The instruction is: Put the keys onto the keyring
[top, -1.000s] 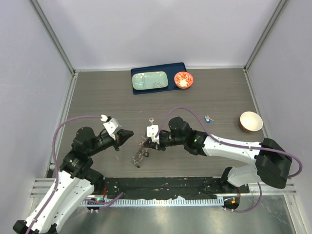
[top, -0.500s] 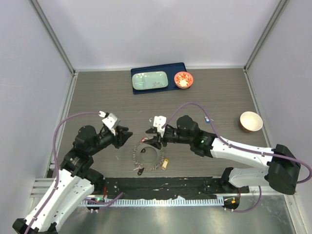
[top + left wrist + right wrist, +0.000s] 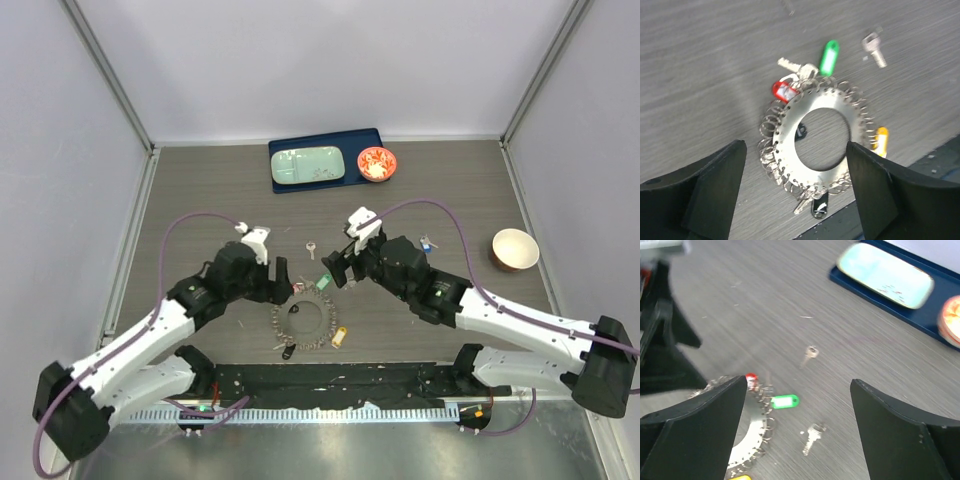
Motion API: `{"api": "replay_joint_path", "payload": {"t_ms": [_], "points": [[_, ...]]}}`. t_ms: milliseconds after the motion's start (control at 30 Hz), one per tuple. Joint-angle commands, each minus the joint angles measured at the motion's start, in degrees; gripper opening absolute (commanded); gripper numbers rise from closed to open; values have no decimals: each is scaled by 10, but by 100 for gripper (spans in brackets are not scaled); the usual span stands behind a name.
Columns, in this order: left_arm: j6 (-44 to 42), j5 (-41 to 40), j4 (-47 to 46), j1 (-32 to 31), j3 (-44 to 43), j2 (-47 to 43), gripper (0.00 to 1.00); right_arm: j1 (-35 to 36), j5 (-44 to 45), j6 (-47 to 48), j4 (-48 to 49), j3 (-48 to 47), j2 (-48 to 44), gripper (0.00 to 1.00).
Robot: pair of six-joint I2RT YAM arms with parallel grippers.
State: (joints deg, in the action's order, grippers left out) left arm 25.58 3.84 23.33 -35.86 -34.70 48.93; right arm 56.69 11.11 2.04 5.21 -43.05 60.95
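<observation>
Grey wood table (image 3: 200, 190) | keyring (image 3: 790, 125) flat | green tag (image 3: 829, 51) unreadable | left tool (image 3: 283, 283), right tool (image 3: 334, 272) spread wide

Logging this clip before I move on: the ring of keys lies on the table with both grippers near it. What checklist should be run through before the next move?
1. The left gripper is open and empty: ok.
2. The right gripper is open and empty: ok.
3. The keyring lies flat and uncovered between the grippers: ok.
4. The silver key lies loose on the table, free to pick: ok.
5. The blue key is on the keyring: not ok, it lies well apart.
6. The yellow key is threaded on: cannot tell, it lies at the rim.
</observation>
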Motion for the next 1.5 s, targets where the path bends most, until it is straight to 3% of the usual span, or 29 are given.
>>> {"api": "replay_joint_path", "payload": {"t_ms": [0, 133, 300, 600, 633, 733, 1033, 1100, 1200, 1267, 1400, 1467], "points": [[68, -179, 39, -82, -45, 76, 87, -14, 146, -52, -36, 9, -42, 92], [90, -225, 73, -120, -72, 165, 88, -30, 159, -61, -42, 28, -79, 92], [107, -227, 59, -137, -83, 264, 82, -40, 162, -61, -42, 52, -125, 92], [152, -280, 31, -138, -63, 332, 58, -40, 156, -68, -42, 67, -172, 92], [163, -293, 36, -129, -58, 329, 51, -40, 154, -70, -42, 68, -177, 92], [175, -332, 45, -91, -41, 308, 42, -40, 149, -77, -46, 72, -189, 92], [213, -362, 12, 105, 18, 231, 36, -40, 142, -105, -82, 77, -235, 92], [241, -378, -1, 121, 34, 205, 38, -40, 150, -121, -104, 70, -247, 92], [251, -421, 4, 123, 34, 159, 53, -40, 176, -141, -133, 67, -267, 92], [249, -435, 20, 123, 19, 127, 65, -40, 221, -149, -154, 66, -275, 92], [210, -443, 66, 123, -28, 2, 99, -40, 281, -168, -196, 52, -280, 93], [192, -454, 86, 123, -54, -41, 100, -40, 304, -176, -215, 39, -278, 94]]}}
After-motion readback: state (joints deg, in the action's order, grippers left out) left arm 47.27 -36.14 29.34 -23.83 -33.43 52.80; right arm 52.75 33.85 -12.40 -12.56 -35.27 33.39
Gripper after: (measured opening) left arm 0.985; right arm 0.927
